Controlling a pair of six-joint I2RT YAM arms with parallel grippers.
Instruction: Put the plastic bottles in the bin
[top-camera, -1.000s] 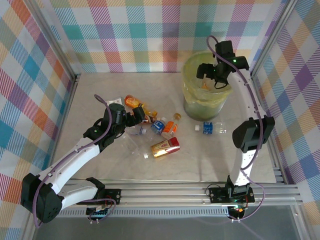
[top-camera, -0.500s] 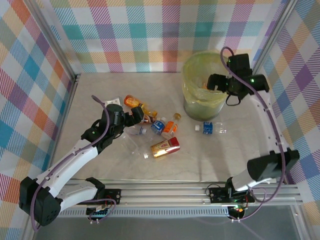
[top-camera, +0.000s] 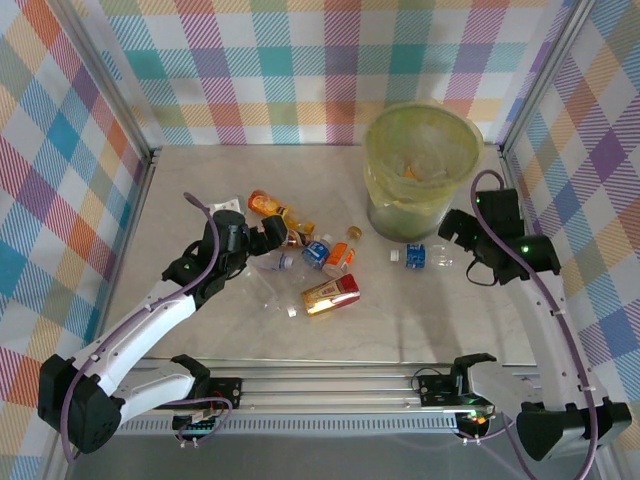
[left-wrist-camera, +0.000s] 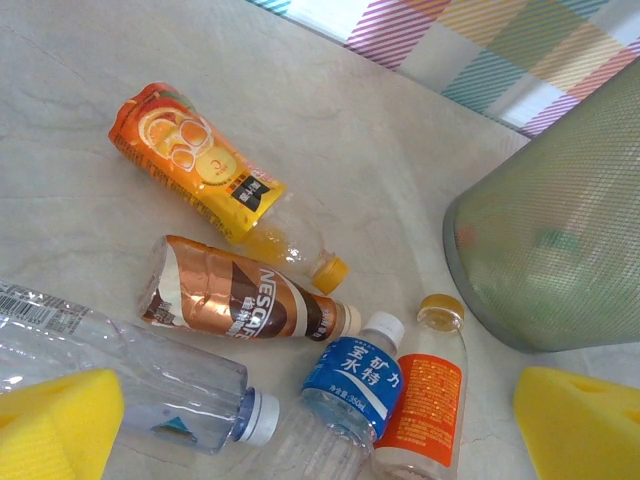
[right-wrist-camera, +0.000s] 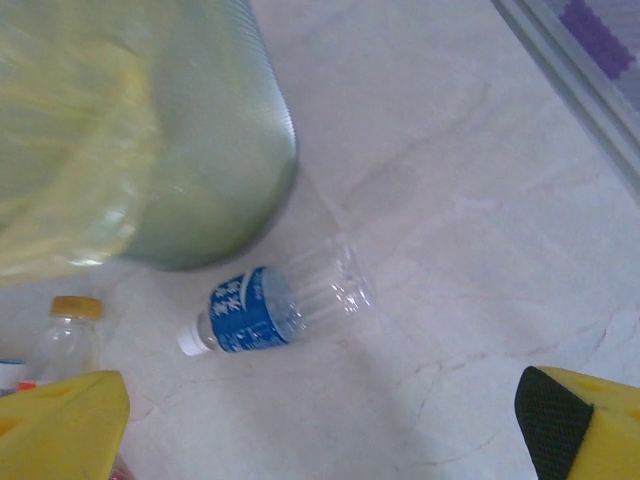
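The bin (top-camera: 420, 165) is a tall round basket lined with a yellow-green bag, at the back right. Several plastic bottles lie in a cluster mid-table: an orange juice bottle (left-wrist-camera: 195, 165), a brown Nescafe bottle (left-wrist-camera: 240, 300), a blue-label bottle (left-wrist-camera: 350, 385), an orange-label bottle (left-wrist-camera: 425, 400) and a clear bottle (left-wrist-camera: 150, 370). My left gripper (top-camera: 275, 240) hovers open over this cluster, its yellow pads (left-wrist-camera: 55, 425) wide apart. Another blue-label bottle (right-wrist-camera: 270, 300) lies alone in front of the bin (right-wrist-camera: 150, 150). My right gripper (top-camera: 465, 248) is open just right of it, holding nothing.
A gold-and-red bottle (top-camera: 330, 293) lies nearest the front of the cluster. Chequered walls enclose the table on three sides, with a metal rail (top-camera: 350, 380) along the near edge. An orange-label bottle (right-wrist-camera: 70, 335) sits left of the lone bottle.
My right arm has swung away from above the bin and come out over the table at the bin's front right, still open. The left arm has barely moved.
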